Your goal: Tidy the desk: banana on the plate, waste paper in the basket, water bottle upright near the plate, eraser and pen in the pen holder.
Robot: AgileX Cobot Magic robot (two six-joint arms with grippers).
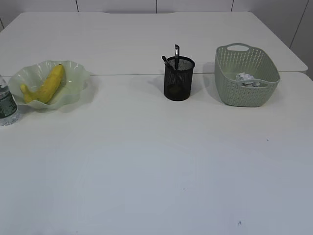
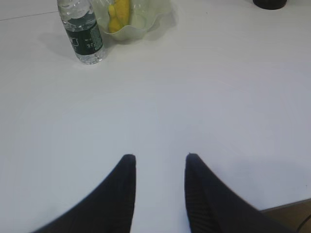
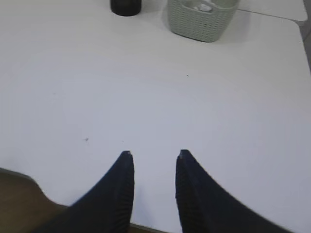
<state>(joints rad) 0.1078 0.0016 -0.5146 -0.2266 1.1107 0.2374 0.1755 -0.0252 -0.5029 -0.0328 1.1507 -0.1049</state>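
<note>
The desk [image 1: 146, 161] is a plain white top with a seam running across it behind the objects. On the left the banana [image 1: 47, 85] lies in the pale green plate [image 1: 78, 73], and the water bottle [image 1: 7, 105] stands upright just beside the plate's near-left edge, cut off by the frame in the exterior view. Near the middle the black mesh pen holder [image 1: 179, 79] has a pen [image 1: 176, 51] poking out of its top; the eraser cannot be made out. To the right the waste paper [image 1: 246, 78] sits inside the grey-green basket [image 1: 234, 93].

Neither arm shows in the exterior view. The left gripper [image 2: 159, 158] hangs over bare desk with its 2 jaws partly apart and nothing between them — bottle and plate lie well ahead, to its left. The right gripper [image 3: 153, 154] is likewise part-open and holding nothing, at the desk's near edge — pen holder and basket sit well ahead of it.
</note>
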